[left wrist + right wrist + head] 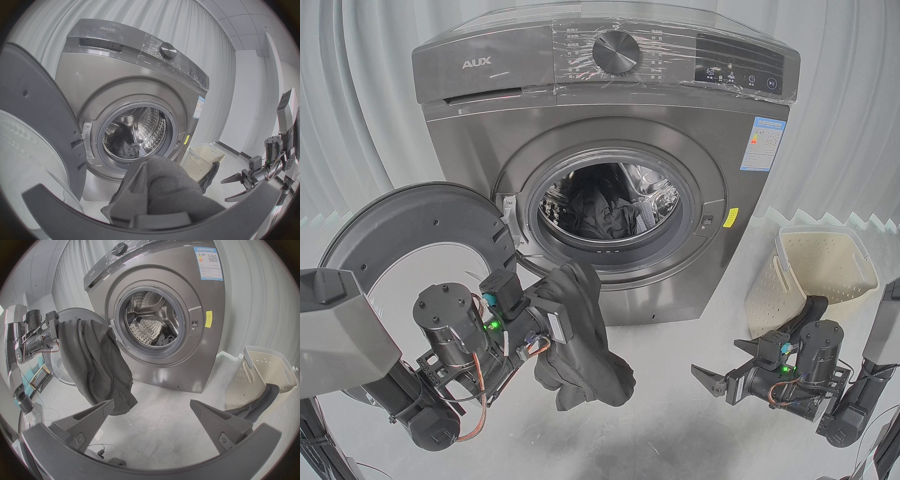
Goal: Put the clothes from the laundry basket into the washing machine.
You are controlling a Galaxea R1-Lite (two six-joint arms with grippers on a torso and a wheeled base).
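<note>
A grey front-loading washing machine [600,131] stands before me with its round door [412,231] swung open to the left. Dark clothes [600,212] lie inside the drum. My left gripper [565,294] is shut on a dark grey garment [581,350] that hangs down just below and in front of the drum opening [134,134]. The same garment [93,362] drapes from that gripper in the right wrist view. My right gripper [725,362] is open and holds nothing, low over the floor left of the cream laundry basket [831,262]. A dark piece of clothing [259,402] hangs over the basket's rim.
The basket [268,371] sits tilted on the floor to the right of the machine. Bare light floor [675,425] lies in front of the machine. White curtains [850,125] hang behind. The open door [34,125] takes up the space at the left.
</note>
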